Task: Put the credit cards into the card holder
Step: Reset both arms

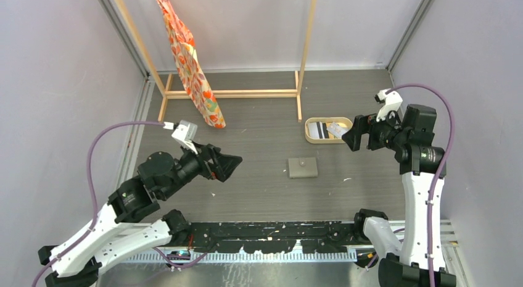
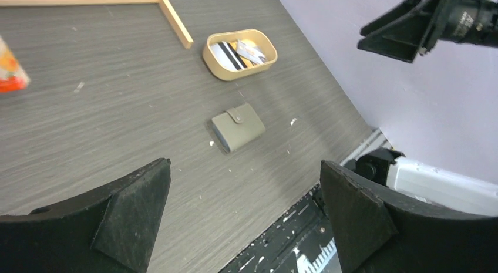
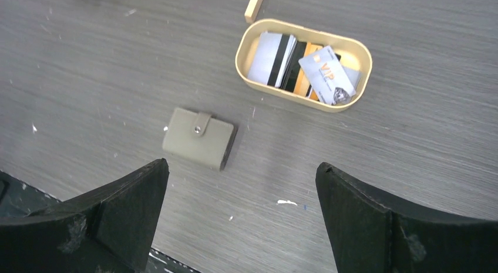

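The grey card holder (image 1: 303, 167) (image 2: 238, 127) (image 3: 198, 137) lies closed and flat on the table, its small stud facing up. Several credit cards (image 1: 327, 129) (image 2: 239, 51) (image 3: 305, 67) lie stacked in an oval beige tray (image 1: 312, 138) (image 2: 214, 59) (image 3: 244, 67) behind and to the right of it; a grey card printed "VIP" (image 3: 326, 77) is on top. My left gripper (image 1: 229, 163) (image 2: 245, 191) hovers open to the left of the holder with nothing in it. My right gripper (image 1: 351, 137) (image 3: 242, 194) hovers open just right of the tray, also holding nothing.
A wooden frame (image 1: 232, 93) stands at the back of the table with an orange patterned cloth (image 1: 188, 62) hanging from it. Pale grey walls close in both sides. A black base rail (image 1: 277, 234) runs along the near edge.
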